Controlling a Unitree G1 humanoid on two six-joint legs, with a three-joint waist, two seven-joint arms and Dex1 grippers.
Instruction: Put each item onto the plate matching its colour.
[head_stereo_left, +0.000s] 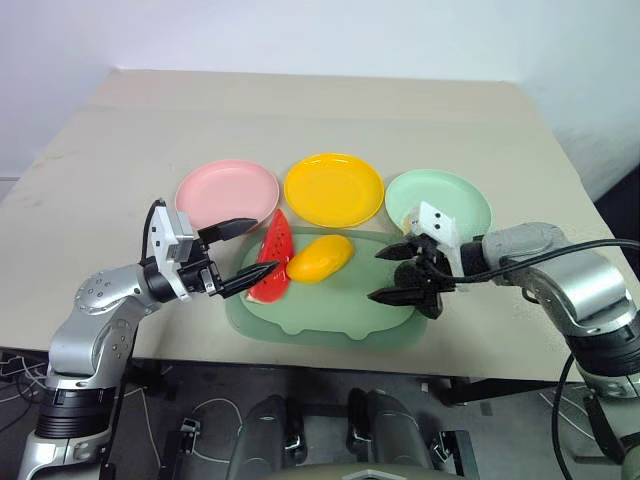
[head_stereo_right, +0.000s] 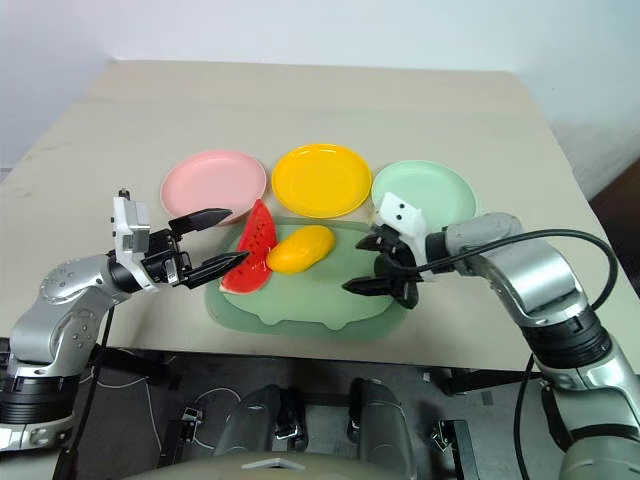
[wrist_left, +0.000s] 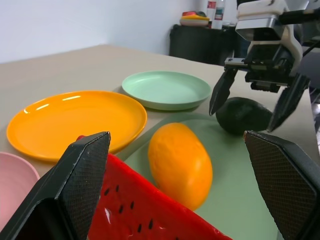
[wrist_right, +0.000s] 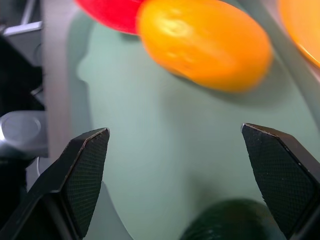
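Observation:
The red watermelon wedge (head_stereo_left: 273, 258) and the yellow-orange mango (head_stereo_left: 320, 258) lie side by side on the light green mat (head_stereo_left: 320, 305). My left gripper (head_stereo_left: 266, 245) is open and level, its fingers (wrist_left: 75, 185) spread in the air to the left of the watermelon. The dark green avocado (wrist_left: 245, 115) rests on the mat's right part. My right gripper (head_stereo_left: 376, 276) is open and tilted down over it, one fingertip on each side and apart from it. Behind the mat sit the pink plate (head_stereo_left: 228, 193), the yellow plate (head_stereo_left: 334, 189) and the mint plate (head_stereo_left: 440, 200), each bare.
The beige table (head_stereo_left: 300, 110) stretches bare behind the plates. Its front edge runs just below the mat, with cables on the floor beneath. The two grippers face each other across the mango.

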